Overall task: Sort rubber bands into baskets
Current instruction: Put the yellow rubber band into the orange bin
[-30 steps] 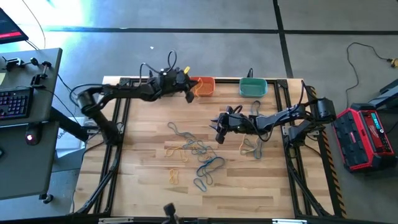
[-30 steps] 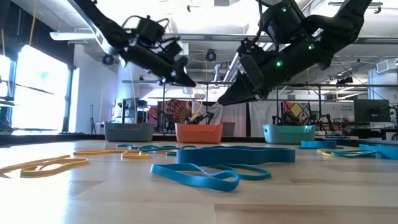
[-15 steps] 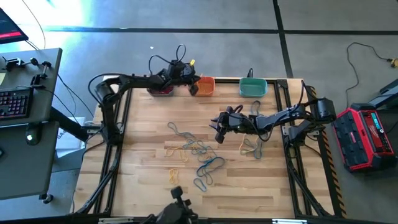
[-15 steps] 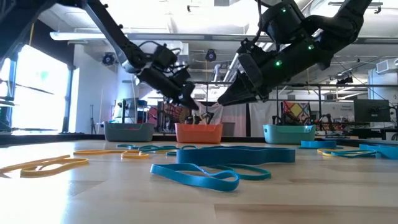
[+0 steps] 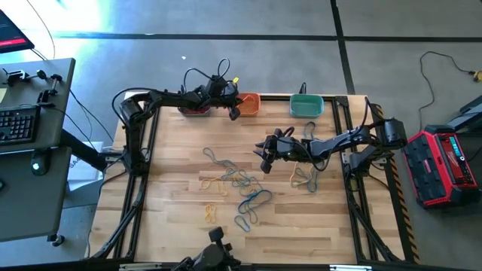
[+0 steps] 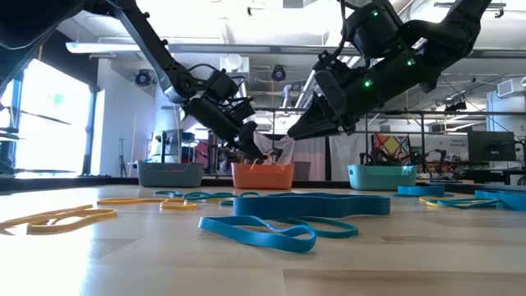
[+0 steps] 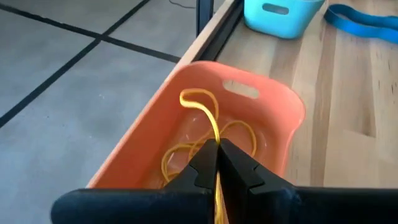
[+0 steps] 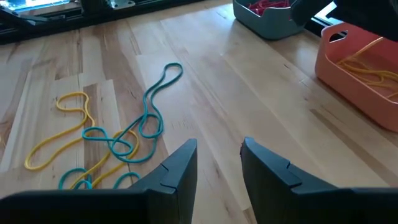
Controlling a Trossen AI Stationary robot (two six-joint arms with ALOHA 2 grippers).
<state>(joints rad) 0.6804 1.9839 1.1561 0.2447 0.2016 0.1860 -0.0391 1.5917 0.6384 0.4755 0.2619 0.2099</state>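
- Left gripper [image 7: 217, 163] is closed on a yellow band [image 7: 205, 115] above the orange basket [image 7: 283, 121]; some yellow bands already lie inside;
- Right gripper [image 8: 219, 163] hovers open, empty;
- Many rubber bands [image 5: 239, 185] remain on the table [image 5: 173, 196].

A wooden table [image 5: 181, 226] is being carried on a black frame over a grey floor [image 5: 226, 19] crossed by dark lines. A desk [image 5: 38, 150] with a keyboard [image 5: 16, 124] is being shown beyond the table's left edge, a red case [image 5: 444, 165] beyond its right. Bright daylight is being let in through a window [image 6: 49, 115]; ceiling lights [image 6: 99, 47] are being seen overhead.
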